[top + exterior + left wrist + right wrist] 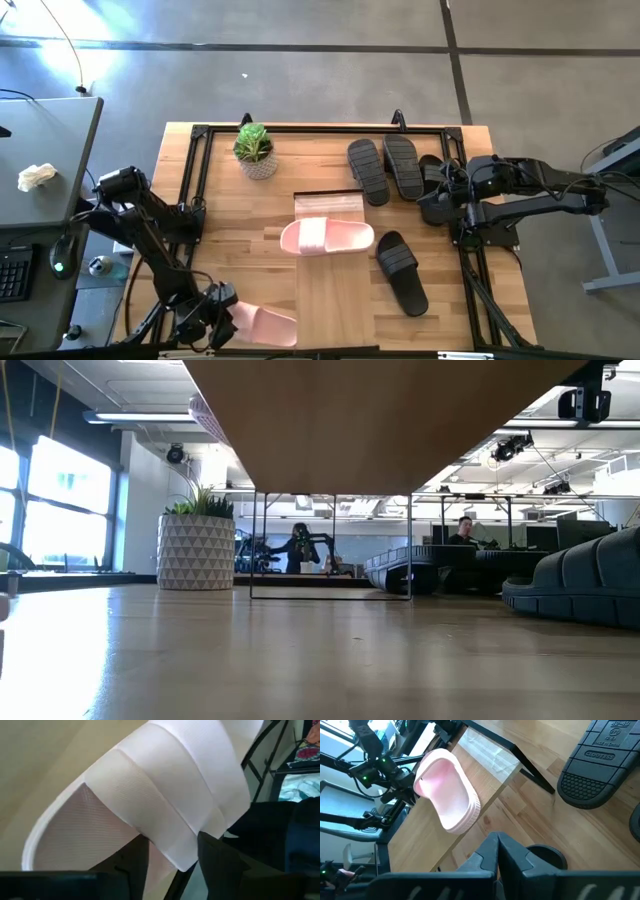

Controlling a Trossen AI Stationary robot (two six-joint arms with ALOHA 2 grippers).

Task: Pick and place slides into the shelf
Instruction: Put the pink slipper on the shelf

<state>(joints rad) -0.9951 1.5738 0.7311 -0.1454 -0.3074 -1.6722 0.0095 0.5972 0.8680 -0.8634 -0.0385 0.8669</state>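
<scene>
Because the left pincer (222, 312) is working at the very front edge of the surface (240, 215), just to the left of the shelf (330, 290), the second pale pink slide (266, 323) could easily slip off the edge if the grip fails. In the left wrist view the fingers (220, 857) sit on either side of the wide strap (185, 790) of that slide, narrowed toward it, but whether they have clamped firmly I cannot tell. A hold on a soft strap alone would let the sole swing and tilt on lifting, and a swinging slide could knock the first pink slide (327, 237), which already lies crosswise on the shelf's plank top.

The right pincer (432, 208) waits with its fingers closed and empty, to the right of the shelf, just beside the two black slides (385, 167) that lie behind the shelf. A third black slide (402, 271) lies against the shelf's right edge; a carried slide passing low could catch it. The potted plant (255, 150) stands behind and to the left of the shelf, clear of the likely path.
</scene>
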